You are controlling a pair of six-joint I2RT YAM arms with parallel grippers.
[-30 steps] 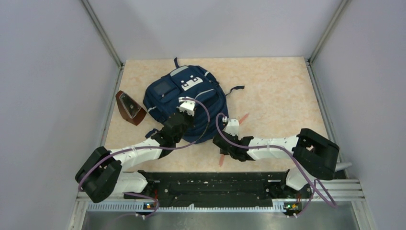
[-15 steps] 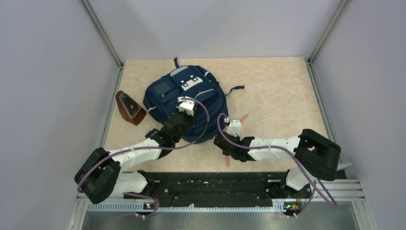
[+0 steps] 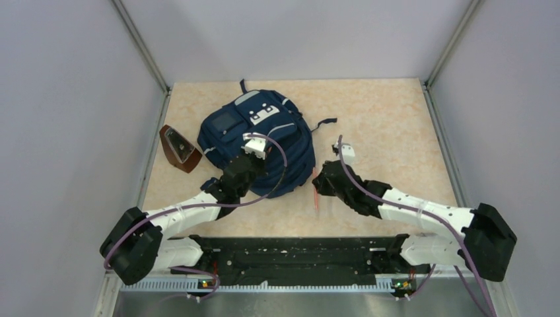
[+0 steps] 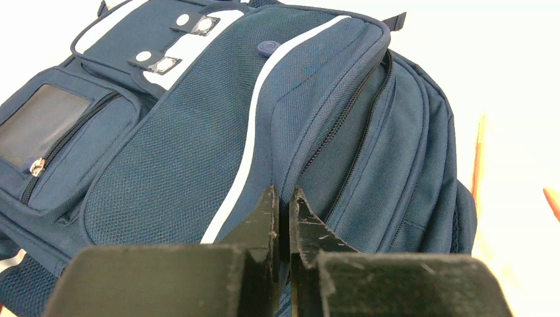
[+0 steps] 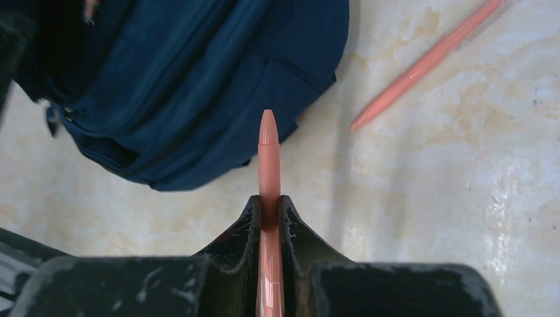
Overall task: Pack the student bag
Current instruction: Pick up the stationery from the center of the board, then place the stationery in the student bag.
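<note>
Left arm (image 3: 178, 214): white links, black joints, big black block at the shoulder.
Right arm (image 3: 416, 208): same white and black parts.
Cables (image 3: 286, 162): purple, one looping along each arm.
Left pincer (image 4: 282, 198): two black fingers, scuffed with pale scratches.
Right pincer (image 5: 269, 199): black, scratched too.
Wrist cameras (image 3: 254, 145): small white boxes.
Base rail (image 3: 297, 254): black, with pale dots along it.

Loose pencil (image 5: 429, 63) right of student bag (image 5: 198, 86)
</note>
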